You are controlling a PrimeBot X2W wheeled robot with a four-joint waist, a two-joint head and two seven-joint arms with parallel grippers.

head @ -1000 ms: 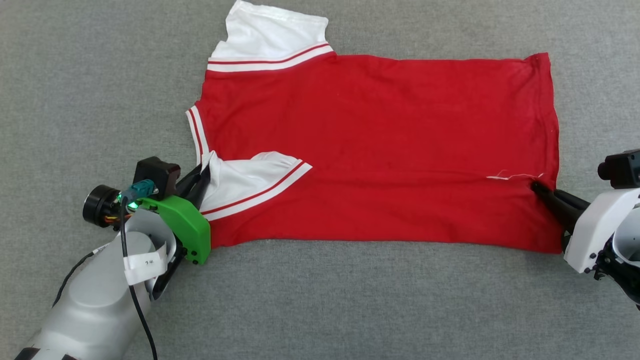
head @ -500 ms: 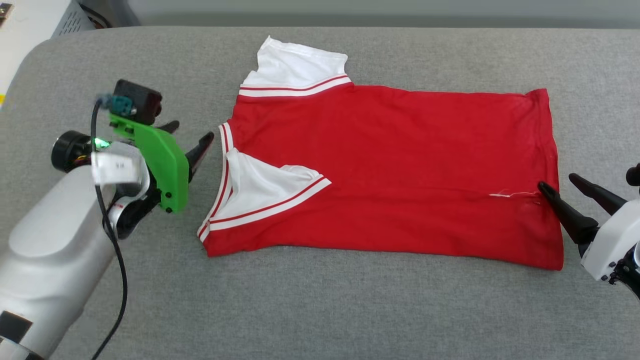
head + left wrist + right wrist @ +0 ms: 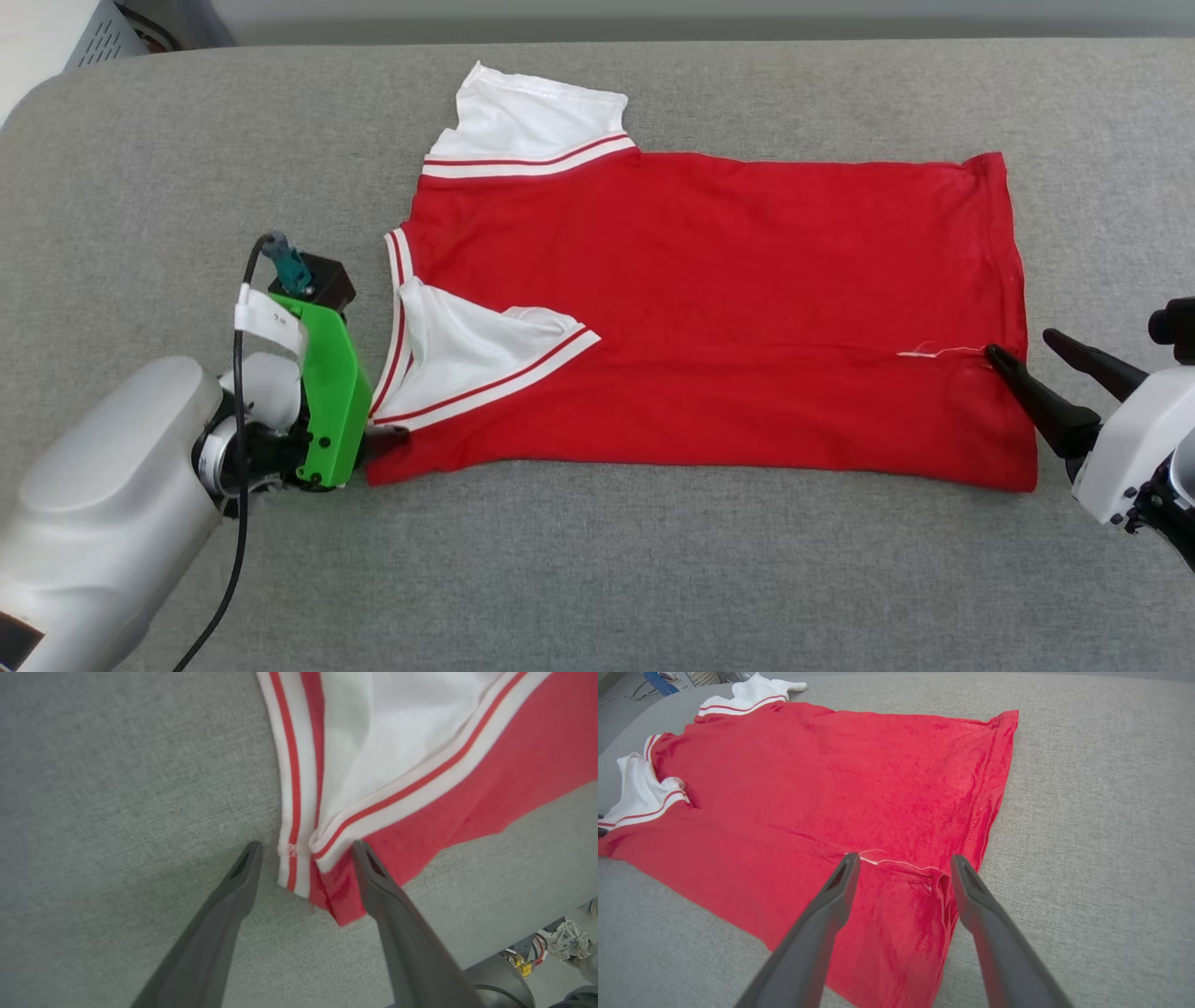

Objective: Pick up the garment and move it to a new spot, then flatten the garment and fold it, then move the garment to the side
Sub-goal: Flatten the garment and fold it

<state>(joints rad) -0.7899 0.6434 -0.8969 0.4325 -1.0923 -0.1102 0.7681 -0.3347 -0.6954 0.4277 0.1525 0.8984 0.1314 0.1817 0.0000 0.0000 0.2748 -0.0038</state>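
The garment [image 3: 709, 308] lies flat; left gripper [image 3: 306, 847], spread wide, straddles its collar corner; right gripper [image 3: 1019, 345], equally wide, brackets the hem.

Item 1: we record a padded work surface [image 3: 653, 579] covered in grey woven fabric, with 1 rounded corner at the head view's upper left and a straight far edge.
Item 2: beyond that edge runs a plain pale grey band [image 3: 709, 11]; we cannot tell whether it is wall or floor.
Item 3: past the rounded corner stands 1 grey vented metal case [image 3: 98, 37], with dark cables [image 3: 159, 19] beside it.
Item 4: the right wrist view shows 1 blue object [image 3: 656, 681] and 1 white latticed basket [image 3: 703, 677], both small and far off.
Light: even, with soft shadows.
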